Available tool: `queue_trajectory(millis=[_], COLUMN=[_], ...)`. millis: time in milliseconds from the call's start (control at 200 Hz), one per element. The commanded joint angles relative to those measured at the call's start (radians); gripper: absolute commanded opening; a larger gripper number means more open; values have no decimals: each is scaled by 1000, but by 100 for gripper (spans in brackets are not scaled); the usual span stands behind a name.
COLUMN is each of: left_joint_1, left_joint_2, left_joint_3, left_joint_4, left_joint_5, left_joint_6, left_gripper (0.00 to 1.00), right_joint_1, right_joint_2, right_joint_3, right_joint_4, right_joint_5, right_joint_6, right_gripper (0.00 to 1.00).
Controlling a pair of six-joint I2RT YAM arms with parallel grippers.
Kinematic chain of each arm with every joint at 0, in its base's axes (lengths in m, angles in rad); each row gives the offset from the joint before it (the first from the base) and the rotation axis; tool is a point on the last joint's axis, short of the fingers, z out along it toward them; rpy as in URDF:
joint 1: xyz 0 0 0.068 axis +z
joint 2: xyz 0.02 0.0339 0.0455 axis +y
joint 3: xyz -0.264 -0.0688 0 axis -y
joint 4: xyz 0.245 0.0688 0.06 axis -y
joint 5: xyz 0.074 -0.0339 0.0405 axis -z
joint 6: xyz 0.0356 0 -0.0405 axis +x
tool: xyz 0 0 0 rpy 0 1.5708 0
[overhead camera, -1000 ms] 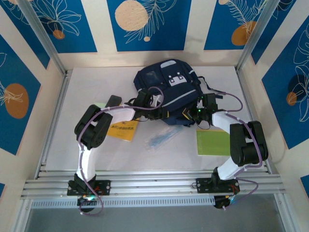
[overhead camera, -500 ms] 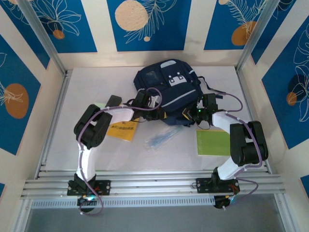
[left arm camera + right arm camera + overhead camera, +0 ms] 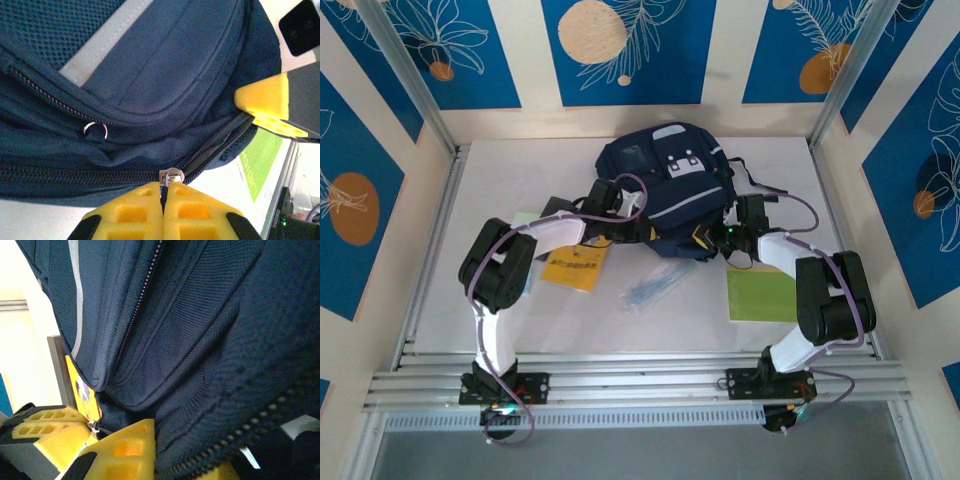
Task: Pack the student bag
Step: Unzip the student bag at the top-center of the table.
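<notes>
The student bag (image 3: 665, 180), dark navy with a pale stripe and white patches, lies at the back middle of the table. My left gripper (image 3: 632, 228) is at its near left edge. In the left wrist view this gripper (image 3: 164, 190) is shut on the metal zipper pull (image 3: 172, 176) of the main zip, which stands parted to the right of the slider. My right gripper (image 3: 712, 238) is at the bag's near right corner. In the right wrist view it (image 3: 185, 460) is shut on a fold of bag fabric (image 3: 210, 405) beside the zipper teeth.
A yellow booklet (image 3: 575, 268) lies under the left forearm. A clear packet of pens (image 3: 655, 285) sits in the middle, and a green notebook (image 3: 760, 295) near the right arm. A pale green sheet (image 3: 525, 218) lies at the left. Metal rails frame the table.
The left gripper has shut on the zipper pull. Its wrist and elbow have shifted left and slightly back along the bag's edge. The right arm has held still.
</notes>
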Motion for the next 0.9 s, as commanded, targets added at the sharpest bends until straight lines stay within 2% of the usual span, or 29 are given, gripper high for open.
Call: queue_trajectory(millis=[0,140,370,610,895], left_joint_1=[77,79,94,96,191], left_joint_2=[-56,-62,-110,-97,-53], left_joint_3=[8,-29,-120,-55,-17], left_joint_4=[-263,-340,-180,-141,0], left_joint_5=[-169,-336,-532,-587,-849], left_joint_6=[70,83,27,96,167], left_gripper=[0,0,0,0,0], right_joint_1=[-59,-65,-77,-78,-78], right_joint_2=[-69,-87,-113,-126,-142], right_joint_3=[-23,-5,-26,-36,-49], right_joint_4=[-13,-30,-29,-18,-12], right_joint_5=[140,145,154,136,113], right_joint_6=[19,31,66,60,55], right_gripper=[0,0,0,0,0])
